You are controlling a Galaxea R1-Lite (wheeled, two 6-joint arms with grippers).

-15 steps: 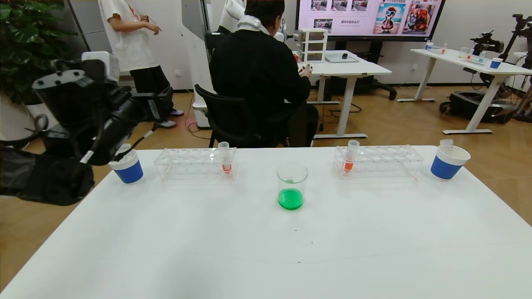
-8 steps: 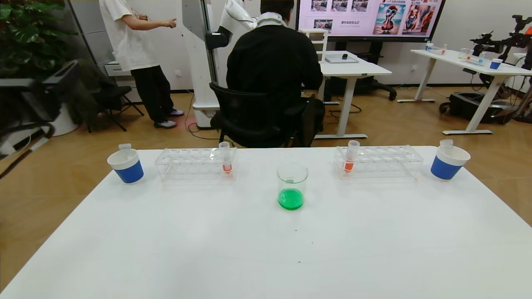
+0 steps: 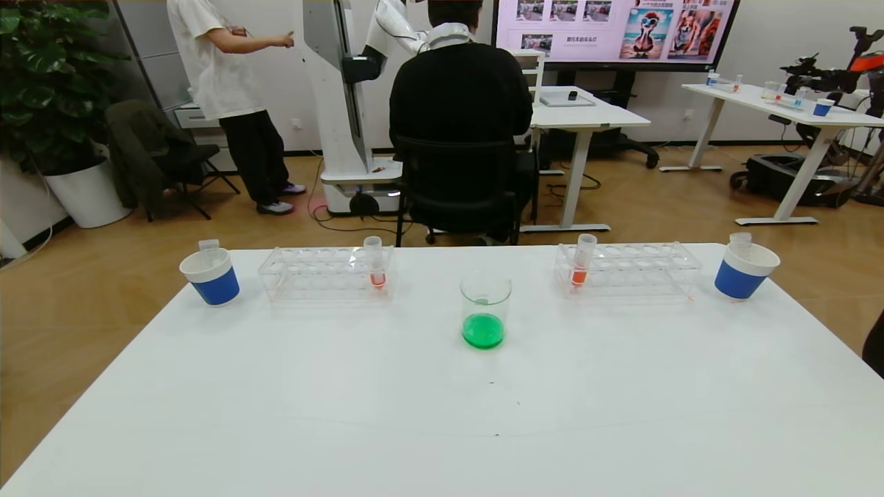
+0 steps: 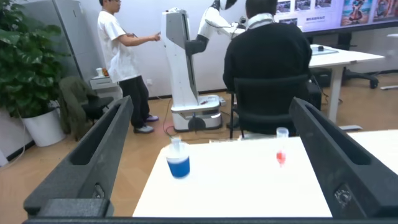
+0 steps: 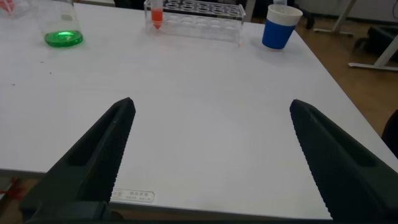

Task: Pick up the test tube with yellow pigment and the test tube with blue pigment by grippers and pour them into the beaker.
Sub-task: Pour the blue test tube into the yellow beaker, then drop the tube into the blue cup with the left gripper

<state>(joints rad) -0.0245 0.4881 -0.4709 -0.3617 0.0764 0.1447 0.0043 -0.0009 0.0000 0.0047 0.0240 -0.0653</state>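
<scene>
- Your beaker [image 3: 485,310] stood in the middle of the table [image 3: 442,428], with green liquid at its bottom.
- You had one empty tube in the left cup [image 3: 211,277] and one in the right cup [image 3: 744,271].
- I could not tell you which of those tubes was yellow or blue.
- Each rack [image 3: 324,272] held one red-tipped tube.
- Your left gripper [image 4: 211,162] hung off the table's left side, jaws wide apart, holding nothing.
- Your right gripper [image 5: 211,155] hung over the near right edge, jaws wide apart, holding nothing.
</scene>
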